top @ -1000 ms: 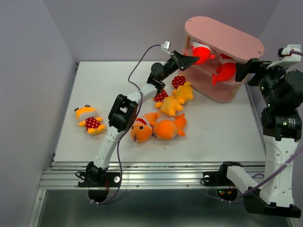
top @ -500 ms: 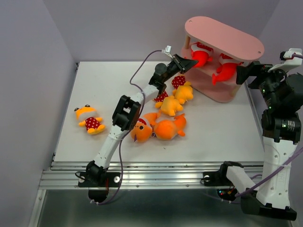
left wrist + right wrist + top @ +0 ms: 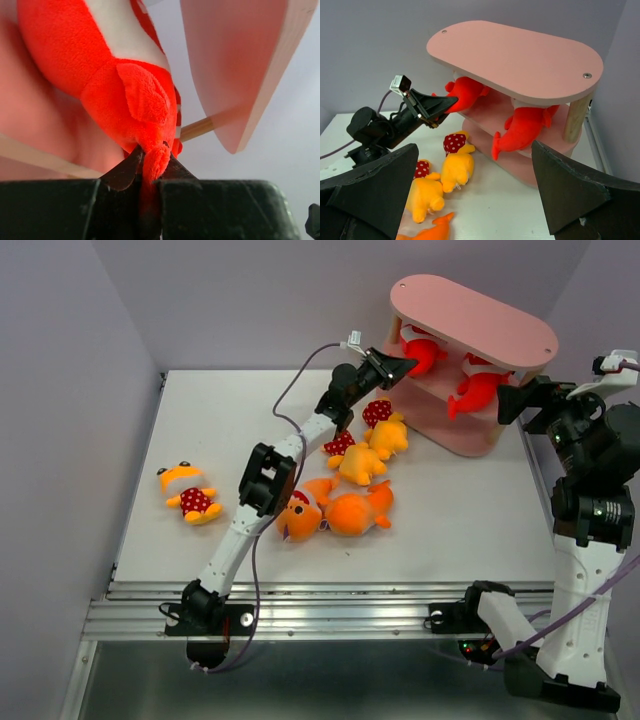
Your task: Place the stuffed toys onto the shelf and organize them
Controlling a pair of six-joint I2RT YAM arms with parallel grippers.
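The pink shelf (image 3: 480, 320) stands at the back right. My left gripper (image 3: 400, 365) is shut on the tail of a red shark (image 3: 422, 350) and holds it on the middle board at the shelf's left end; the wrist view shows the tail pinched between the jaws (image 3: 152, 165). A second red shark (image 3: 476, 390) lies on the same board, its tail hanging over the front edge. My right gripper (image 3: 515, 398) is open and empty, just right of that shark. Two orange sharks (image 3: 360, 510) (image 3: 300, 515) and two yellow figures (image 3: 385, 435) (image 3: 355, 462) lie mid-table; a third (image 3: 190, 492) lies at the left.
The left arm stretches diagonally over the pile of toys. Wooden posts (image 3: 577, 117) carry the shelf's boards. Grey walls close in the table on the left, back and right. The shelf's top board (image 3: 520, 55) is bare.
My left gripper has pushed the red shark down and deeper under the top board. My right gripper has barely moved.
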